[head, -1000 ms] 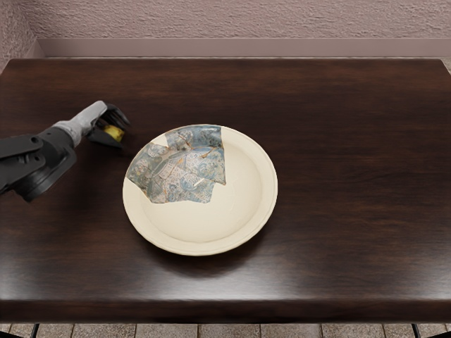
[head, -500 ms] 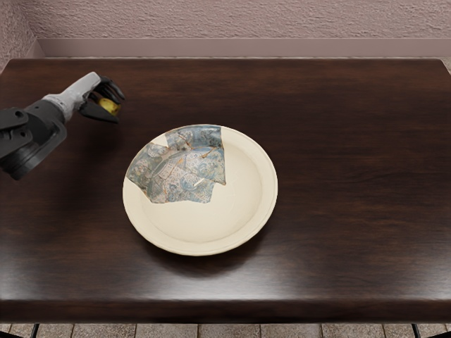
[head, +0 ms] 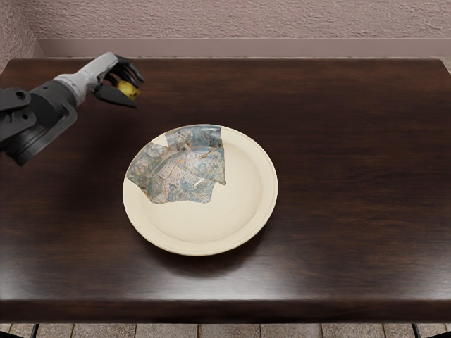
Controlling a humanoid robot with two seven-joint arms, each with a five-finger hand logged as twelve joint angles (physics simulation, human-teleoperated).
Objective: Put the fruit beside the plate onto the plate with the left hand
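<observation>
Fruit (head: 129, 89), small & yellow, is gripped in the curled dark fingers of the left hand (head: 118, 79), apparently lifted off the table (head: 352, 141) near its far-left part. It's up-left of the plate (head: 270, 184) & well apart from it. Only part of the fruit shows. Risks, imo: the hold looks like a fingertip pinch on a round thing, so it could slip mid-carry & roll away. Letting go short of the rim puts it on the table, not the plate. A high drop may bounce it out.
</observation>
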